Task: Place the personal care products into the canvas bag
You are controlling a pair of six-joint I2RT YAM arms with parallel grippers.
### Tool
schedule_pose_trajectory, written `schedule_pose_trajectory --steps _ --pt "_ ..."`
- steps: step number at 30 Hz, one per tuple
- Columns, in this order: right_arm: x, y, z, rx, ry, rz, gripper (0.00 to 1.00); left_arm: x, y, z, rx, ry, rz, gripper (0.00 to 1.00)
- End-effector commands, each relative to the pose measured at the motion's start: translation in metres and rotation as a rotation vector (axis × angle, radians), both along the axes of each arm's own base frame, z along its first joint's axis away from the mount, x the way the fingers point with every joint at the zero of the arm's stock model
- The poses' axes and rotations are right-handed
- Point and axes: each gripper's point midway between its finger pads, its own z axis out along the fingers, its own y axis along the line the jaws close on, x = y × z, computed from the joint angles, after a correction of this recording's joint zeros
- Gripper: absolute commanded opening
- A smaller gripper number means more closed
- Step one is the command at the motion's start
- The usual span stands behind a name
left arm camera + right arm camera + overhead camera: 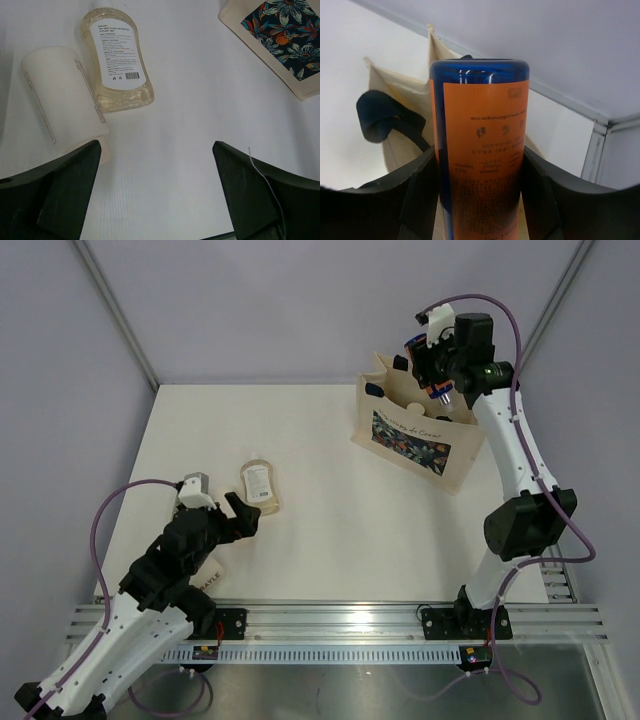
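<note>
R gripper (480, 167): jaws clamped on the orange tube (479, 150), one finger pressed to each side; tube has an orange label w/ dark print and a blue end; the blue end points up toward the wrist cam.

Top view: R arm stretched to the far right corner, gripper (435, 365) over the open mouth of the canvas bag (460, 465); bag stands upright on the table (340, 540), print side toward the arm bases; navy handle (380, 117) droops at the bag's rim; we cannot tell how far the tube's end sits inside.

L gripper (155, 195): jaws wide apart, nothing between them; held low over the table's near-left part (225, 520).

Clear yellowish bottle (120, 65) lies flat, white back label w/ barcode up, just ahead of the L fingers; also seen from top (260, 485), well apart from the bag.

Cream-white tube (62, 95) lies flat just beside the bottle, on its left in the wrist view; near end close to the left finger (65, 190); contact w/ bottle: we cannot tell.

Bag corner (231, 19) shows at upper right of the L wrist view.
</note>
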Motion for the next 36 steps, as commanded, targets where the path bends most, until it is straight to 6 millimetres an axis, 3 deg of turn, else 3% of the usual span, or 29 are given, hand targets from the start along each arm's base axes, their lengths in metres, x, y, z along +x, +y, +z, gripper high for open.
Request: schedule_pose_trajectory --steps 1,3,4,8,16,17,21,22,23,24,25,26,27,30,33,35,36 --pt "-0.005 0.022 0.016 -0.208 -0.088 0.358 0.00 0.005 -0.007 0.012 -0.035 -0.054 -0.023 0.99" --pt "-0.009 0.029 0.003 -0.252 -0.049 0.453 0.00 0.005 -0.008 0.011 -0.033 -0.054 -0.027 0.99" --pt "-0.017 0.026 -0.015 -0.296 0.022 0.500 0.00 0.006 -0.009 0.011 -0.034 -0.055 -0.029 0.99" --pt "-0.011 0.018 -0.055 -0.302 0.129 0.519 0.00 0.007 -0.012 0.011 -0.037 -0.056 -0.040 0.99" --pt "-0.003 -0.002 -0.091 -0.314 0.166 0.496 0.03 0.012 -0.020 0.010 -0.049 -0.070 -0.067 0.99" --pt "-0.002 -0.004 -0.095 -0.311 0.178 0.492 0.11 0.012 -0.022 0.008 -0.049 -0.067 -0.073 0.99" --pt "0.006 -0.015 -0.116 -0.301 0.244 0.447 0.26 0.018 -0.023 0.003 -0.046 -0.065 -0.059 0.99" --pt "0.008 -0.018 -0.130 -0.297 0.281 0.437 0.31 0.020 -0.023 0.002 -0.046 -0.066 -0.050 0.99" --pt "0.013 -0.022 -0.129 -0.304 0.287 0.415 0.47 0.023 -0.022 0.001 -0.045 -0.062 -0.035 0.99" --pt "0.012 -0.023 -0.134 -0.295 0.312 0.399 0.57 0.026 -0.023 -0.007 -0.032 -0.035 -0.023 0.99" --pt "0.011 -0.026 -0.146 -0.294 0.361 0.392 0.70 0.029 -0.022 -0.010 -0.033 -0.026 -0.005 0.99" --pt "0.013 -0.029 -0.143 -0.293 0.360 0.378 0.94 0.033 -0.020 -0.013 -0.037 -0.014 0.031 0.99" --pt "0.012 -0.031 -0.145 -0.275 0.374 0.363 1.00 0.037 -0.021 -0.022 -0.015 0.017 0.042 0.99" --pt "0.016 -0.038 -0.129 -0.217 0.336 0.319 1.00 0.047 -0.024 -0.025 0.019 0.028 0.053 0.99" --pt "0.012 -0.046 -0.100 -0.154 0.283 0.280 0.99 0.063 -0.024 -0.033 0.085 0.077 0.096 0.99" --pt "0.004 -0.040 -0.074 -0.120 0.231 0.290 1.00 0.078 -0.020 -0.039 0.157 0.125 0.149 0.99" --pt "0.004 -0.052 -0.065 -0.101 0.210 0.258 0.99 0.083 -0.018 -0.042 0.184 0.145 0.172 0.99"
